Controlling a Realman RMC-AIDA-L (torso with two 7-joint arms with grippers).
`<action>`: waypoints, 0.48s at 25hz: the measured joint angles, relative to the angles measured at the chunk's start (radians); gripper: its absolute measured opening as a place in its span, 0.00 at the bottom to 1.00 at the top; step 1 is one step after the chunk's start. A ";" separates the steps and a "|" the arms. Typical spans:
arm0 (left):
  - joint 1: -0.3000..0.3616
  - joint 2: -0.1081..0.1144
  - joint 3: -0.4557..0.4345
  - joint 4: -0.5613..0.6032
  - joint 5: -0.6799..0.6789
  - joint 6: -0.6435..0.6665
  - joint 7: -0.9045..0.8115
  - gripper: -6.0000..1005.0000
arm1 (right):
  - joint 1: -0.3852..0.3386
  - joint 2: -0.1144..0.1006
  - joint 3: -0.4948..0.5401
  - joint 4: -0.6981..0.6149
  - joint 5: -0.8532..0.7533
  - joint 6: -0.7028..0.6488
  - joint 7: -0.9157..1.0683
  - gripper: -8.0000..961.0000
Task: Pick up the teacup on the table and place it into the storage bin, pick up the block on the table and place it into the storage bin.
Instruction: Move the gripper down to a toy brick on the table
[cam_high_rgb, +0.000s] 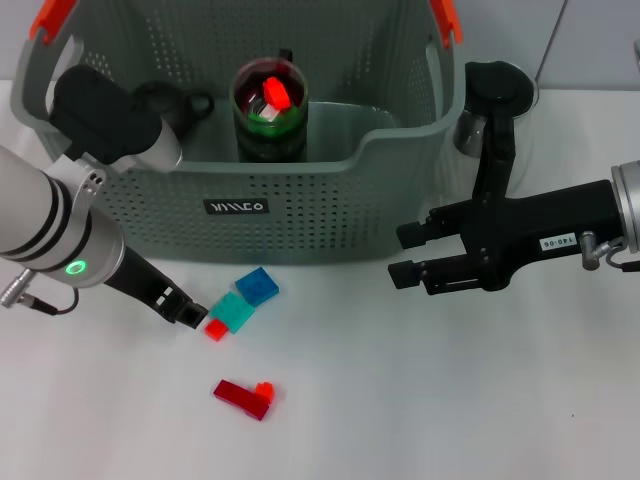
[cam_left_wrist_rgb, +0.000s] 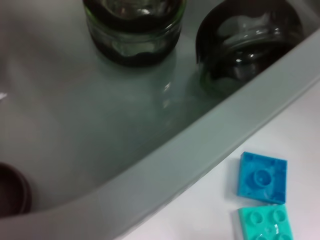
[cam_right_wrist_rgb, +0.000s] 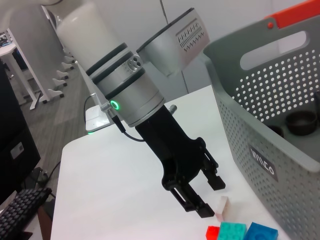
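The left pincer (cam_high_rgb: 203, 318) is released beside the small red block (cam_high_rgb: 216, 328), while the right pincer (cam_high_rgb: 408, 254) waits released near the storage bin (cam_high_rgb: 300, 215).

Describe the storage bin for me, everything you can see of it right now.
The storage bin is a large grey plastic basket with perforated walls, orange handle clips and a small black label on its front. It stands upright on the white table. Its front rim dips in the middle. Inside stand a dark green glass cup holding a red piece, and a dark cup beside it.
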 joint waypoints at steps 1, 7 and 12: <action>0.000 0.000 0.003 -0.002 0.003 -0.003 -0.003 0.57 | 0.000 0.000 0.000 0.000 0.000 0.000 0.000 0.64; -0.005 0.000 0.011 -0.015 0.005 -0.017 -0.010 0.62 | 0.002 0.000 -0.003 0.000 0.000 0.001 0.000 0.64; -0.026 0.002 0.013 -0.055 0.007 -0.028 -0.011 0.62 | 0.001 0.000 -0.004 0.000 0.000 0.001 0.000 0.64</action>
